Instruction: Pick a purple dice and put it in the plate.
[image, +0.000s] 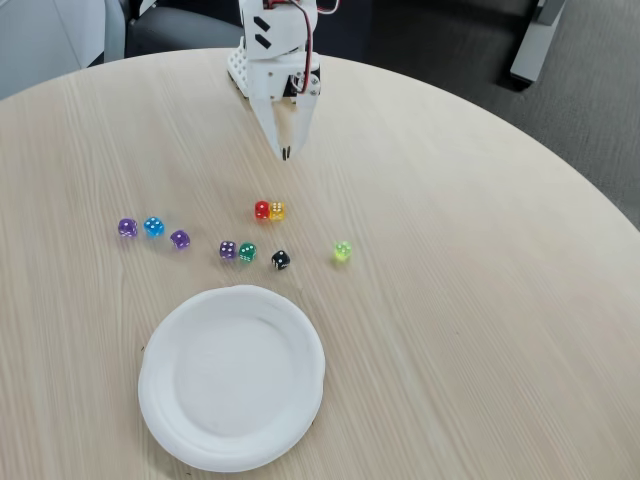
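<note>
Three purple dice lie on the wooden table: one at far left (127, 228), one right of the blue die (180, 239), and one (228, 250) touching a dark green die (247, 253). The white paper plate (170, 400) sits near the front edge, with nothing in it. My white gripper (286, 154) hangs at the back, tips pointing down and together, holding nothing, well behind the row of dice.
A blue die (153, 226) lies between two purple ones. A red die (262, 210) and an orange die (277, 210) touch each other. A black die (281, 260) and a lime die (342, 252) sit further right. The round table's edge curves at right.
</note>
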